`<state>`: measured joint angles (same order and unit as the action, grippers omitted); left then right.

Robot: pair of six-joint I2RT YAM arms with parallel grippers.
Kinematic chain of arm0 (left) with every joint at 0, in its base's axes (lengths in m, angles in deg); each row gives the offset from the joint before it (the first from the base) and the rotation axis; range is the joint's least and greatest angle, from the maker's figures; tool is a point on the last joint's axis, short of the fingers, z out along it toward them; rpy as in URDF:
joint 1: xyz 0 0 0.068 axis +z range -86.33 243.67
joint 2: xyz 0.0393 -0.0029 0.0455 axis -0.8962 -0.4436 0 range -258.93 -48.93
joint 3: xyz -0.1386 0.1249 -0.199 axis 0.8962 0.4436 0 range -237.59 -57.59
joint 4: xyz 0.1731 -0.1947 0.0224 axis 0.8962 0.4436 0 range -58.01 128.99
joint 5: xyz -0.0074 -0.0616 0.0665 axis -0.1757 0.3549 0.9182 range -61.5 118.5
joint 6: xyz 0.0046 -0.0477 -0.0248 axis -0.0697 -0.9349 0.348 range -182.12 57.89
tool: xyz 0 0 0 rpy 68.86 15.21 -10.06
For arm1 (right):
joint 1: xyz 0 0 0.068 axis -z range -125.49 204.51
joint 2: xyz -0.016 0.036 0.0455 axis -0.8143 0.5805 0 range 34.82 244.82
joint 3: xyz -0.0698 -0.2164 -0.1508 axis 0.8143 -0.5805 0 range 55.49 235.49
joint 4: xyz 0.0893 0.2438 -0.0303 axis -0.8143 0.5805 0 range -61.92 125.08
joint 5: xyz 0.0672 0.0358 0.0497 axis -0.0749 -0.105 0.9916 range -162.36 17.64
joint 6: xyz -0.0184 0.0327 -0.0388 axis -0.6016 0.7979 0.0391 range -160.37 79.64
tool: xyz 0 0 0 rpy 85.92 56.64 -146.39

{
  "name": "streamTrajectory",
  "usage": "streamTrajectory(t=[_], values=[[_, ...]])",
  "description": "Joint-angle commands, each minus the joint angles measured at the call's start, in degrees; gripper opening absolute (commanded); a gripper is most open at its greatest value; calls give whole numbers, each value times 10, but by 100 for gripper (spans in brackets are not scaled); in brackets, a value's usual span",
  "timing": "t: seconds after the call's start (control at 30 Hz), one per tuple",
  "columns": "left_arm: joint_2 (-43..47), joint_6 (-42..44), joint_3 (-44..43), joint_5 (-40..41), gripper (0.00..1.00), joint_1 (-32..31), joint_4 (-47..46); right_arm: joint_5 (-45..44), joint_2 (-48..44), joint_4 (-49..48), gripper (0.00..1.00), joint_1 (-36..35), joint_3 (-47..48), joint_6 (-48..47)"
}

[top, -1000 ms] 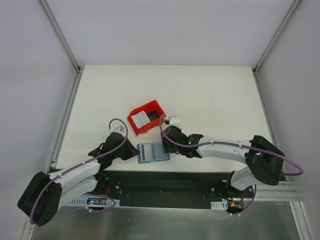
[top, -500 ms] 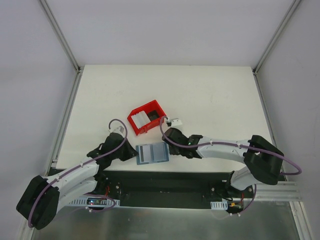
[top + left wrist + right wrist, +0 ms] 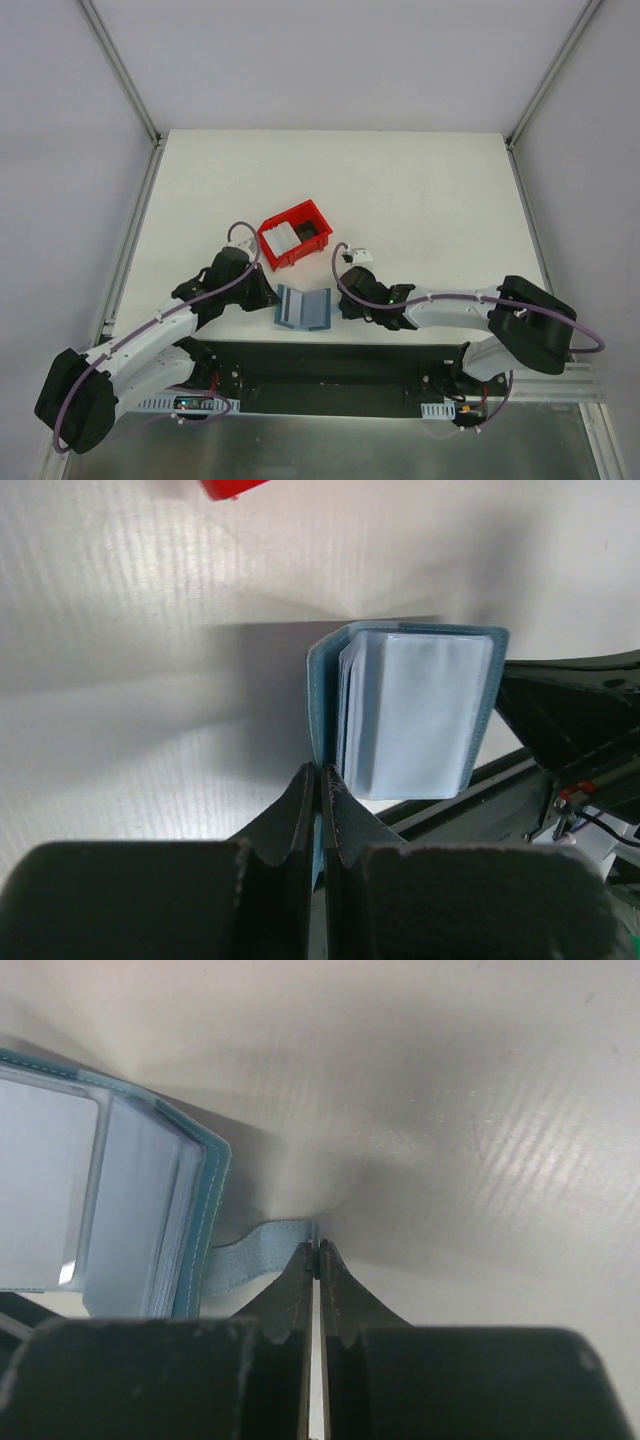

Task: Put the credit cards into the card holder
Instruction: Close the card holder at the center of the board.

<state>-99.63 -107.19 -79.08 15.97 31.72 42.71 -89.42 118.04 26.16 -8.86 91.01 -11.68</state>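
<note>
The teal-blue card holder (image 3: 303, 307) stands half-folded in a V near the table's front edge, its pale clear pockets (image 3: 420, 715) facing up. My left gripper (image 3: 267, 296) is shut on the edge of its left cover (image 3: 320, 772). My right gripper (image 3: 342, 304) is shut on the end of the small clasp tab (image 3: 255, 1255) at the holder's right side (image 3: 317, 1248). The credit cards (image 3: 283, 237) show as white pieces lying inside the red bin, away from both grippers.
The red plastic bin (image 3: 300, 218) sits just behind the card holder; a corner of the bin (image 3: 230, 488) shows at the top of the left wrist view. The black base rail (image 3: 330, 360) runs along the front edge right below the holder.
The right gripper has closed on the clasp tab. The card holder, lying flat and open before, has been lifted and folded into a V. The left arm has moved up.
</note>
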Motion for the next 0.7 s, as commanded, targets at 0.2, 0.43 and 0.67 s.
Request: streamTrajectory(t=[0.2,0.43,0.67], values=[[-33,39,-85,-17,0,-37,55,43,-22,-97,0,-3,-26,21],[-97,12,-133,55,0,-122,58,34,-42,-93,0,-3,-34,18],[-128,-4,-162,94,2,-151,60,-7,-77,-47,0,-12,-34,17]])
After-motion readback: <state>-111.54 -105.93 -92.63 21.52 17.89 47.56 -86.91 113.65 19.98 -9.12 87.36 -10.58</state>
